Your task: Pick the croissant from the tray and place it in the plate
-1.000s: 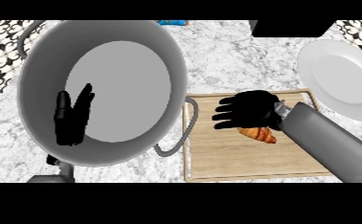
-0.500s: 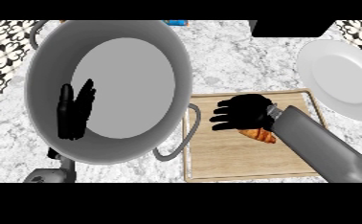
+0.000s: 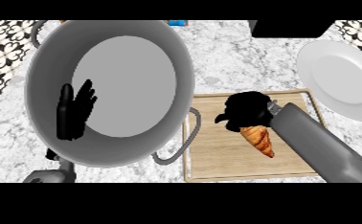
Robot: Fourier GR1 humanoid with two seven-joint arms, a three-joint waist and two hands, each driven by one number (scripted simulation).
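Right hand point(image 3: 245, 111) is curled down over the top end of the croissant point(image 3: 259, 141), fingers wrapped on it, so it is grasping the pastry; only the lower tapered half sticks out below the palm. The croissant lies on the wooden tray point(image 3: 219, 163), roughly mid-board, and whether it is off the wood yet cannot be told from this steep angle. The grip sits on 1 end, not the middle, so my read is the free end may swing or sag on the lift: raise straight up first, then travel. The plate point(image 3: 332, 82) sits up and to the right, past the tray's corner, apart from the hand. Clear the tray rim before moving sideways, and release low over the plate's middle. Left hand point(image 3: 74, 110) rests open, fingers up, over the big grey pot point(image 3: 180, 60) at left, out of the way.
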